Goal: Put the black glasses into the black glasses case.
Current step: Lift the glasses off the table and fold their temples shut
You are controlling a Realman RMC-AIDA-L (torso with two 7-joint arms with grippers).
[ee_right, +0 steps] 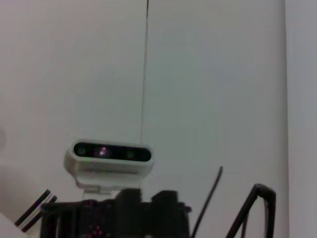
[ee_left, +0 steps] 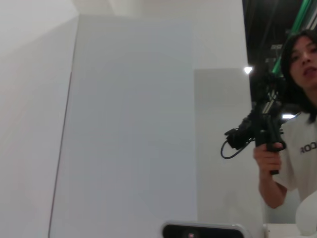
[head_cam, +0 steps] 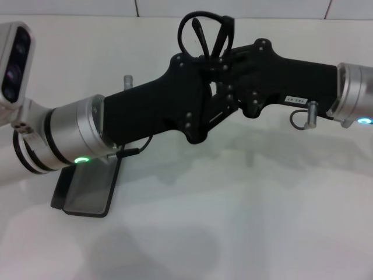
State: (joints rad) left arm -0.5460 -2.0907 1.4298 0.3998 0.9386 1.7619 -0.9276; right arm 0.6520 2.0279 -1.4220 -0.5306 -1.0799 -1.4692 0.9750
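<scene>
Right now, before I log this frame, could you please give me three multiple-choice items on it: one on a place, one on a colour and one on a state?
1. Where is the black glasses case?
A. on the table under the left arm
B. beside the right arm
C. held in the air

2. What colour is the left wrist light?
A. red
B. green
C. white

3. How are the black glasses?
A. flat on the table
B. inside the case
C. held aloft

Answers:
1 A: the black glasses case lies on the table below the left arm.
2 B: the left wrist light glows green.
3 C: the black glasses stick up where the left gripper and right gripper meet.
</scene>
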